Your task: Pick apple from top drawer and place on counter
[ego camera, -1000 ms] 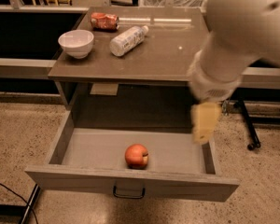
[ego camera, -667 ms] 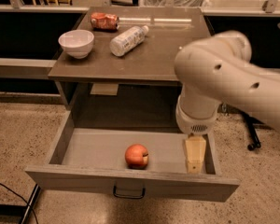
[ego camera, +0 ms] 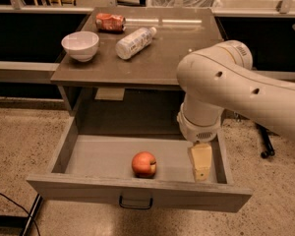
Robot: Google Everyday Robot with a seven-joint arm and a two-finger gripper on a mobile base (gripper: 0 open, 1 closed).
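Note:
The apple (ego camera: 144, 164), red-orange with a dimple, lies on the flat grey bottom of the open top drawer (ego camera: 103, 154), near its front middle. The drawer front carries a small dark handle (ego camera: 135, 202). My gripper (ego camera: 201, 162) hangs down inside the drawer at its right end, to the right of the apple and apart from it, under the thick white arm (ego camera: 221, 82). The brown-grey counter (ego camera: 162, 58) lies above and behind the drawer; the arm covers its right front corner.
On the counter stand a white bowl (ego camera: 80, 45) at the left, a lying white plastic bottle (ego camera: 135, 42) in the middle and a crushed red-orange can (ego camera: 110, 21) at the back. A dark chair leg (ego camera: 265, 144) stands on the floor at right.
The arm has swung left and down; the gripper has dropped from beside the drawer's right wall into the drawer, closer to the apple. The apple has not moved.

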